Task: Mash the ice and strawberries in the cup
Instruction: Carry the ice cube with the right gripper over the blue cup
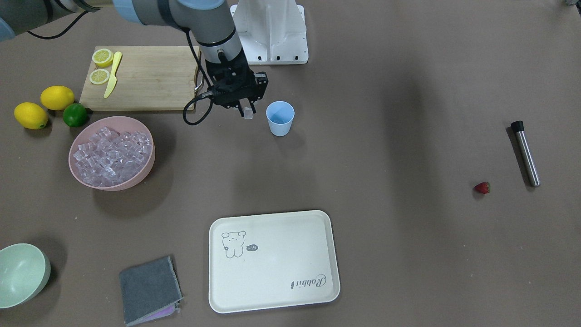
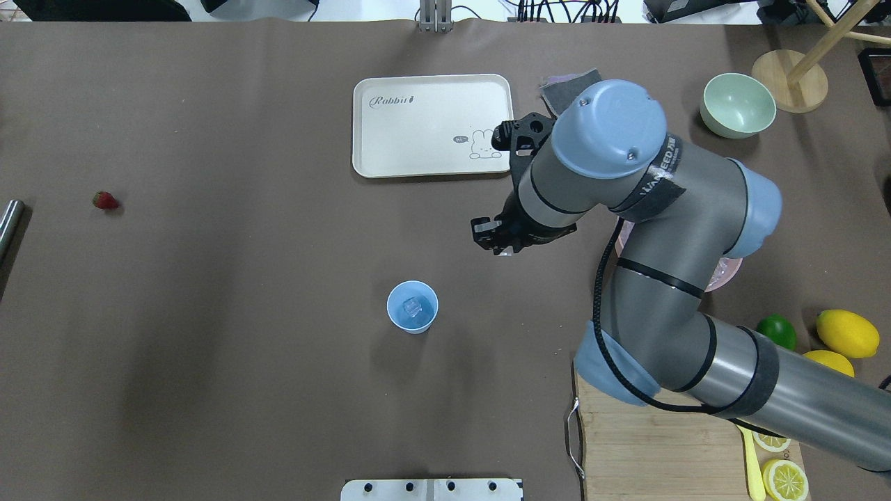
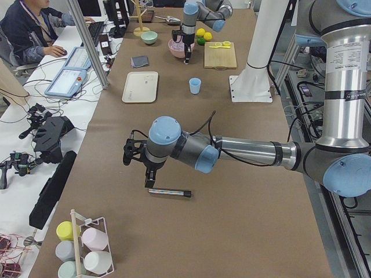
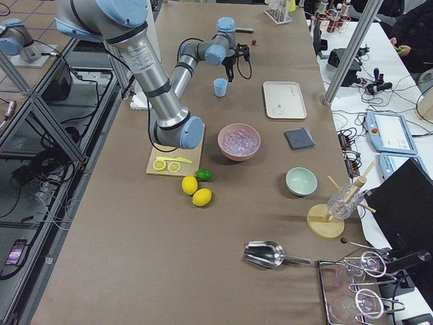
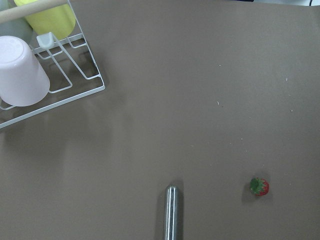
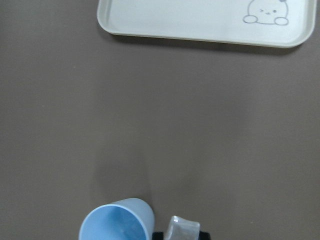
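- Beside the cup (image 1: pixel 280 118), on its cutting-board side, your right end effector (image 1: pixel 246 110) is pinching one ice cube (image 1: pixel 248 114) between its fingers, raised clear of the bench (image 1: pixel 363 136). It is gripping from above, which I judge suits a straight drop into the open mouth.
- That cup is standing upright, centred in front of the robot's base. The spot looks deliberate, since either arm can be feeding it.
- Your overhead view is showing a second cube (image 2: pixel 413 306) lying inside the cup.
- Your strawberry (image 1: pixel 482 187) is lying on bare bench, well apart from the cup and near the steel rod (image 1: pixel 525 153). Both are sitting on the left arm's side, and the strawberry is not yet in the cup.
- Your left end effector (image 3: pixel 148 178) is hanging high above that rod. It is showing only in the side views, so I cannot tell whether it is open or closed.
- Counting: one blue cup, one strawberry, one rod, one cube gripped, one cube visible in the cup. The heap in the pink bowl (image 1: pixel 119 185) is too dense to count.
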### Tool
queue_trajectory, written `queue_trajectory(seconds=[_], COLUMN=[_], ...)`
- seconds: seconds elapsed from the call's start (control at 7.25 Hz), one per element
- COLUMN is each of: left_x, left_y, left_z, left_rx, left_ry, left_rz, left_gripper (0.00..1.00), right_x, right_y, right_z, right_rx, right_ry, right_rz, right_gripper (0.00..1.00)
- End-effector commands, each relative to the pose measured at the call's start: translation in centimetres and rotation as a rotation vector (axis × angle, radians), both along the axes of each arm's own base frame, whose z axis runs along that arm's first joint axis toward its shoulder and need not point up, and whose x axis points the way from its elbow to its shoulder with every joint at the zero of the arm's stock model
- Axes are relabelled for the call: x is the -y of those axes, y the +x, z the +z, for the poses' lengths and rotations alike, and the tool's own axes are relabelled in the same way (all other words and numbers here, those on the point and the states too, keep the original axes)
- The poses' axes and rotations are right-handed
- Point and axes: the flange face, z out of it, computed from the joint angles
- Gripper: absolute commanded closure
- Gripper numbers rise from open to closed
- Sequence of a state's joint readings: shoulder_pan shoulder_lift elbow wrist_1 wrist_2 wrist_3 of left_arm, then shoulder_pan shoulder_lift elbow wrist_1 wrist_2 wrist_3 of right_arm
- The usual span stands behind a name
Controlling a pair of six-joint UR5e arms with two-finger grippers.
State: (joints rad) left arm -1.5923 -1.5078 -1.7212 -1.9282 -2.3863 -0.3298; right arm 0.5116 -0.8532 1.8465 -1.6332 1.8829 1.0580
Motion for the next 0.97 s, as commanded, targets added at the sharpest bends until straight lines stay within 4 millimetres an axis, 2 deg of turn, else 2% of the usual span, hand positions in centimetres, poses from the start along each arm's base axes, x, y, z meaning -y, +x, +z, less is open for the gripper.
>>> queue_trajectory(seconds=[0.0, 0.14, 0.55, 0.83], left_x=[-0.1, -0.1, -0.1, -0.1], left_y=[0.0, 0.0, 0.0, 0.0], left_z=[0.2, 0.4, 0.3, 0.5], left_rx=[0.000, 0.001, -0.001, 0.000], left_ry=[-0.004, -0.008, -0.008, -0.010], left_rz=[0.001, 0.001, 0.000, 0.001], left_gripper=[0.02, 0.02, 0.02, 0.02], right_x=[-2.8, -3.7, -4.2, -4.5], right_y=[-3.3, -5.1, -8.8, -9.4], right_z=[-2.4, -1.6, -0.1, 0.6], right_rx=[0.014, -0.011, 0.018, 0.013], right_ry=[0.003, 0.005, 0.034, 0.032], right_rz=[0.012, -0.002, 0.022, 0.022], right_gripper=[1.00, 1.00, 1.00, 1.00])
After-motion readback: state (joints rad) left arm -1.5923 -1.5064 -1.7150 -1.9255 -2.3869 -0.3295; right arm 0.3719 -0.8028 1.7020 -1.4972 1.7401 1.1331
